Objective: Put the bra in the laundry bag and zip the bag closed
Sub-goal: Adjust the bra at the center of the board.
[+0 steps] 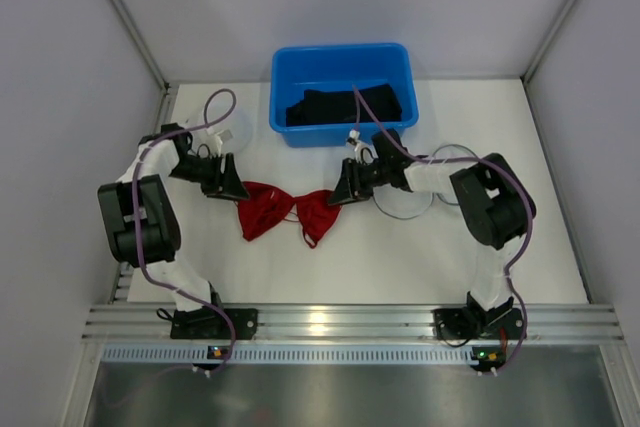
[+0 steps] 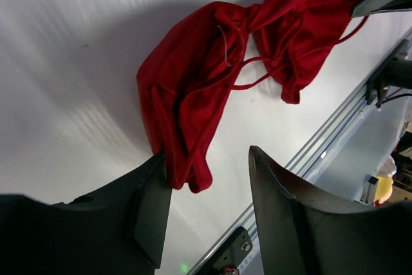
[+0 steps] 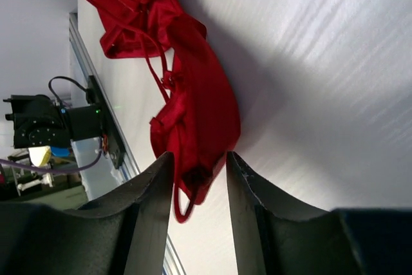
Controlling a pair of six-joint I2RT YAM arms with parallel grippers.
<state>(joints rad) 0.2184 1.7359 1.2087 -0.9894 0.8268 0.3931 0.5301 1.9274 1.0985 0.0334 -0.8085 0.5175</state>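
Bra [image 1: 285, 212] lies flat on the table [image 1: 420, 257], centre of the scene, long axis running left-right. It sits in front of the blue bin [image 1: 340, 67], well apart from it.

The two arms flank it, one at each end.
- Left gripper [image 1: 232, 189] is at the bra's left end, pointing right along the axis. In the left wrist view the gripper [image 2: 207, 159] is about half open. The bra [image 2: 212, 75] tapers toward it, and its tip touches the inner edge of one finger [image 2: 151, 204], off-centre in the gap, not pinched.
- Right gripper [image 1: 345, 190] is at the bra's right end, pointing left. In the right wrist view the gripper [image 3: 199, 159] has a narrow gap and straddles the end of the bra [image 3: 187, 94]. Cloth and a strap loop sit between the fingers [image 3: 151, 217], with a bit of table showing beside them, so it looks part open, not clamped.

The two arms are about equally near. The right looks better lined up, with cloth already inside its gap.

A pale round thing [image 1: 415, 202] under the right forearm may be the bag, can't tell for sure. If so, it lies just right of the bra, on the right arm's side.

Judgement: bra not in the bag yet and zipping not started. The next grasp depends on closing across the bra's ends along the left-right axis.
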